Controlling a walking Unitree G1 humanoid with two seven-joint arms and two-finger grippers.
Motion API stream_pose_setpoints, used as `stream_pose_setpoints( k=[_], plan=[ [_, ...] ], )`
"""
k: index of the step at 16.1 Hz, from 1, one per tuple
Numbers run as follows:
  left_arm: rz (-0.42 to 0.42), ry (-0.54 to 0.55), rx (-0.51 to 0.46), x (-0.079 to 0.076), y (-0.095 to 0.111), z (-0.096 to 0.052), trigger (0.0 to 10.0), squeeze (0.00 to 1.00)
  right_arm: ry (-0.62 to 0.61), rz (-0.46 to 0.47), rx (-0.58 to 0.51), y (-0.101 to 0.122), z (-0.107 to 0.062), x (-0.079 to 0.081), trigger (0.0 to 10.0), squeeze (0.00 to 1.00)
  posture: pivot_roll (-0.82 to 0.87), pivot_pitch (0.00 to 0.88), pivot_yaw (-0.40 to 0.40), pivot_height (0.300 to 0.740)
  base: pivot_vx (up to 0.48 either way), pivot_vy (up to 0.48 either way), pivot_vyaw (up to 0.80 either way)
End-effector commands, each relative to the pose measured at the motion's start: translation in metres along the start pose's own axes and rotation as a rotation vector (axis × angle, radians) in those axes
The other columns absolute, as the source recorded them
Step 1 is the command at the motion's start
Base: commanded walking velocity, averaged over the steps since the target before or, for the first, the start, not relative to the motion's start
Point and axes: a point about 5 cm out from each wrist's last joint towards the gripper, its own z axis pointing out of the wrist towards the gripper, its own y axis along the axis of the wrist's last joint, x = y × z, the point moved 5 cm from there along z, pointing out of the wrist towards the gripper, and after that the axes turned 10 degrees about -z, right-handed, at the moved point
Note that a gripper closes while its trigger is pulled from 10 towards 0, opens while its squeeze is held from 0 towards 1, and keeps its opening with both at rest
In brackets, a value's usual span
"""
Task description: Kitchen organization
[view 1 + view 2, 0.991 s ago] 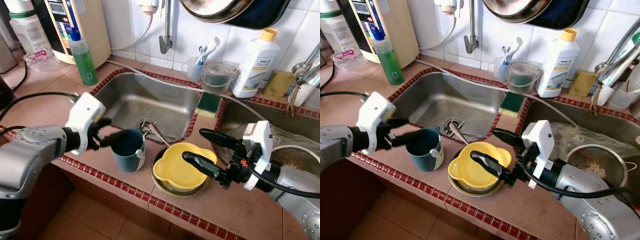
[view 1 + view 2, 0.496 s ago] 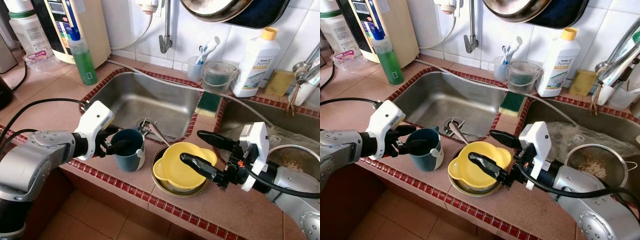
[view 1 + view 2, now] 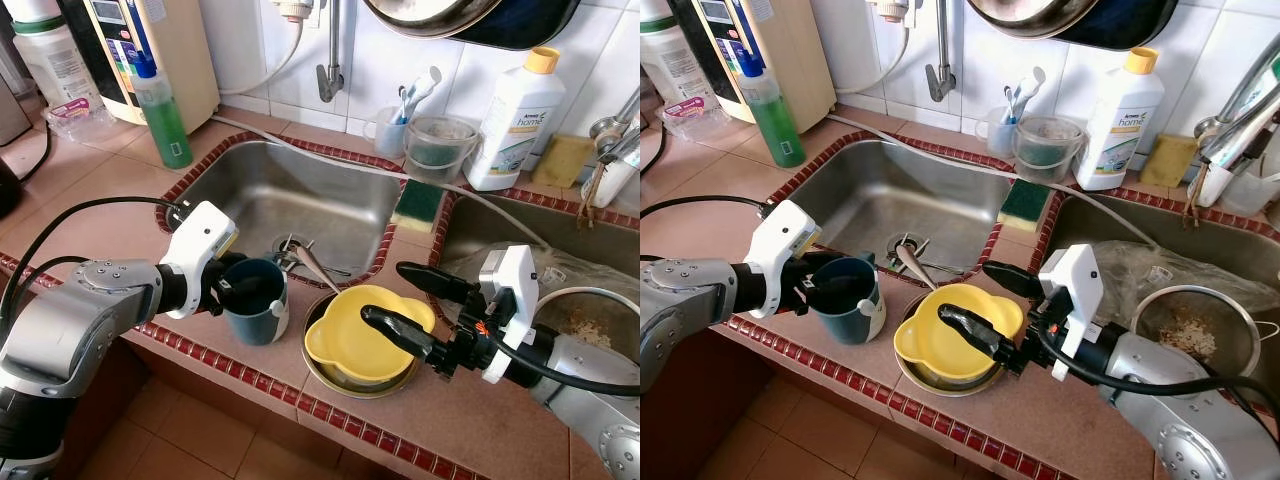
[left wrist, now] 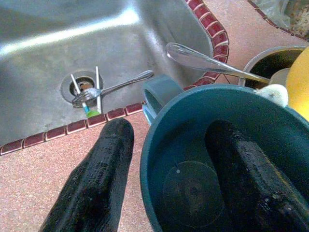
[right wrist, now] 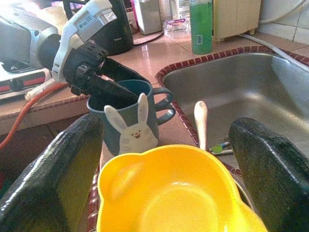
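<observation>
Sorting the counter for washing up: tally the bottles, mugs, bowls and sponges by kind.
Bottles: 2 (green soap bottle, white cleaner bottle)
Mugs: 1 (teal bunny mug)
Bowls: 2 (yellow bowl, metal bowl beneath it)
Sponges: 2 (green sponge, yellow sponge)
Total: 7

home kitchen | steel sink (image 3: 290,200) in tiled counter (image 3: 90,215) | dish soap (image 3: 160,100) far left | sponge (image 3: 415,207) | toothbrush cup (image 3: 390,135)

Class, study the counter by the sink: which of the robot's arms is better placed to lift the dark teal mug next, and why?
Left. The left gripper already straddles the dark teal mug's rim, one finger inside, one outside. The right gripper is open around the yellow plastic bowl instead.
</observation>
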Motion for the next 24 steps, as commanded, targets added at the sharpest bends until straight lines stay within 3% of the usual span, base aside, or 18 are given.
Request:
stream_pose_setpoints(
  k=[1,24],
  plan=[
    [0.015,0.008,0.007,0.0022,0.0013,-0.0021,0.0,0.0,0.004,-0.016,-0.014,0.006,-0.0013,0.0034,10.0,0.0,-0.16,0.093,0.019,0.74,0.0,0.0,0.0],
    [0.034,0.047,-0.005,0.0109,0.0036,-0.006,0.0,0.0,0.017,-0.025,-0.024,0.0089,0.0023,0.0019,10.0,0.0,-0.16,0.064,0.009,0.74,0.0,0.0,0.0]
  ],
)
